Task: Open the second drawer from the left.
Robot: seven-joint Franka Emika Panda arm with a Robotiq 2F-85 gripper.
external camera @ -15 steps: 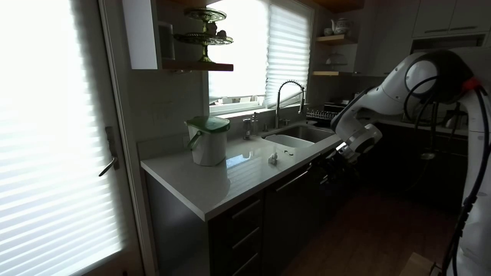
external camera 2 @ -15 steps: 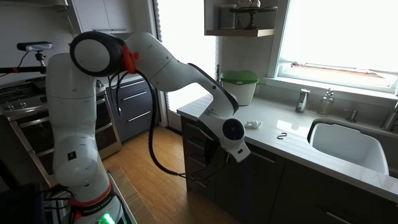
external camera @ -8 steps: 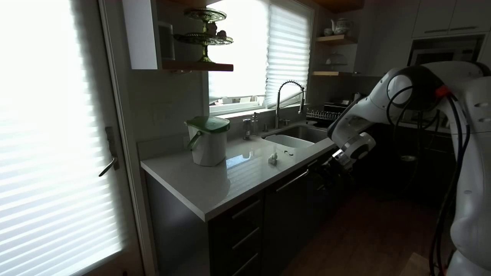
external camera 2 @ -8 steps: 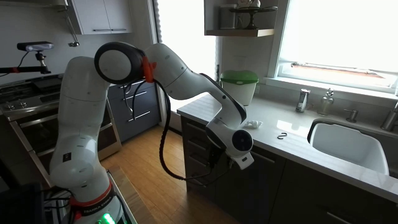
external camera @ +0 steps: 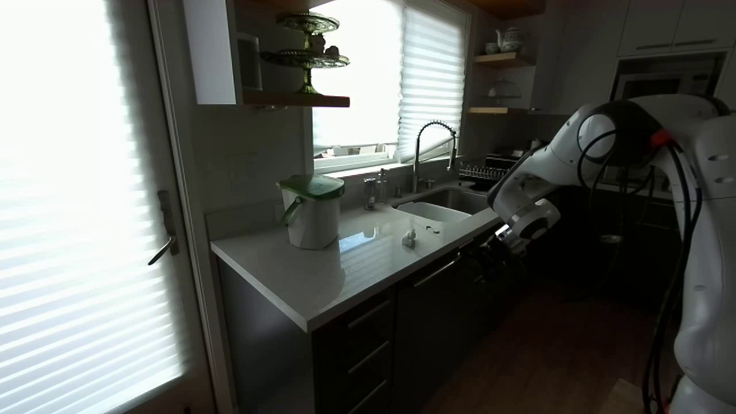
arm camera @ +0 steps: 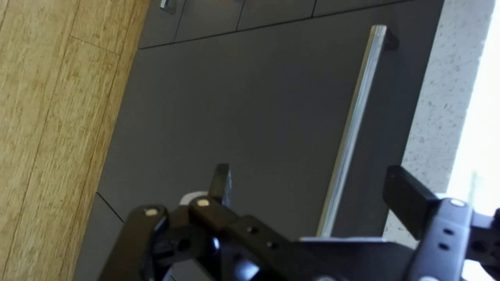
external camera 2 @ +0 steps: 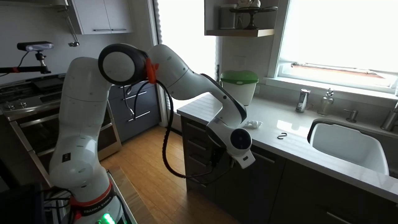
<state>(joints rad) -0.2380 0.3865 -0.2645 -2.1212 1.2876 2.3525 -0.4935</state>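
Second drawer [arm camera: 265, 117] flush-edged, wide-parted end effector [arm camera: 310, 185] near handle [arm camera: 353, 128]

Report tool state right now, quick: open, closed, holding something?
Tool: open, holding nothing; the bar handle shows between its spread jaws in the wrist view, not gripped.

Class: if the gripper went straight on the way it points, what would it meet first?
Probably the long handle, seen between the open jaws of the gripper in the wrist view, with the dark drawer front behind it. Depth is hard to judge, though.
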